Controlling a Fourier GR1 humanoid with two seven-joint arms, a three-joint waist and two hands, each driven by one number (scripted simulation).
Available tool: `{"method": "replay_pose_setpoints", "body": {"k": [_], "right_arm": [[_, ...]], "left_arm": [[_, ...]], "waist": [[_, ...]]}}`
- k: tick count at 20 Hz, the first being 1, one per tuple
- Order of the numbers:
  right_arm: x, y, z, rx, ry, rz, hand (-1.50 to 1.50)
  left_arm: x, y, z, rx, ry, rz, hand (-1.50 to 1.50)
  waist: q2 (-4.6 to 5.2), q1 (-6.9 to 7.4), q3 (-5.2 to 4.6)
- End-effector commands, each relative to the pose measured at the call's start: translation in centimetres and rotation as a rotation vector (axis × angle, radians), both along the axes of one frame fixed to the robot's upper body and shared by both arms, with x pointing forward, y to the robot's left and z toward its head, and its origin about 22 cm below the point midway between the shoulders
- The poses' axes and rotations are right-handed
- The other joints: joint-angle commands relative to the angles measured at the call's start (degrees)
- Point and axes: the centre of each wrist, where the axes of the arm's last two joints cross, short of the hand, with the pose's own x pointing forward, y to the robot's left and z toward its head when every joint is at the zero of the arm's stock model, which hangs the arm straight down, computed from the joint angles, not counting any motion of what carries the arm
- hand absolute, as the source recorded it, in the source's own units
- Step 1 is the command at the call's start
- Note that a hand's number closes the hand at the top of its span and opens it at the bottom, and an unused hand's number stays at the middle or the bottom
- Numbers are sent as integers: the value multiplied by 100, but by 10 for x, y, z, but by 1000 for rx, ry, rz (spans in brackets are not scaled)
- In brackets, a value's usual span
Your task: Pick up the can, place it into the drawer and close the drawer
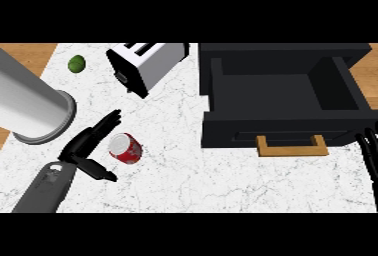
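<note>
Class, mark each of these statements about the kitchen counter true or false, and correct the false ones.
1. The drawer stands open. True.
2. The can already lies inside the drawer. False: it is on the counter, beside the left hand.
3. A lime lies near the toaster. True.
4. The left hand is curled round the can. False: its fingers are straight, with the can between fingers and thumb.
5. The drawer's handle is black. False: it is wood-coloured.
</note>
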Motion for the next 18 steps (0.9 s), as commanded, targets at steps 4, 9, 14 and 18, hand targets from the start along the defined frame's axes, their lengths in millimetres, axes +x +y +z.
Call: {"method": "replay_pose_setpoints", "body": {"k": [4, 9, 14, 18], "right_arm": [[5, 6, 6, -6, -10, 6, -150], [-10, 11, 7, 3, 3, 7, -150], [-16, 10, 2, 5, -1, -10, -150], [-3, 3, 5, 18, -11, 6, -150]], "left_arm": [[5, -13, -9, -67, -15, -40, -150], [-1, -34, -22, -64, -15, -43, -150], [17, -25, -2, -89, 13, -62, -150], [15, -41, -12, -89, -2, -91, -150]], "waist": [[3, 2, -1], [-1, -5, 0], [-10, 8, 3], [11, -19, -1]]}}
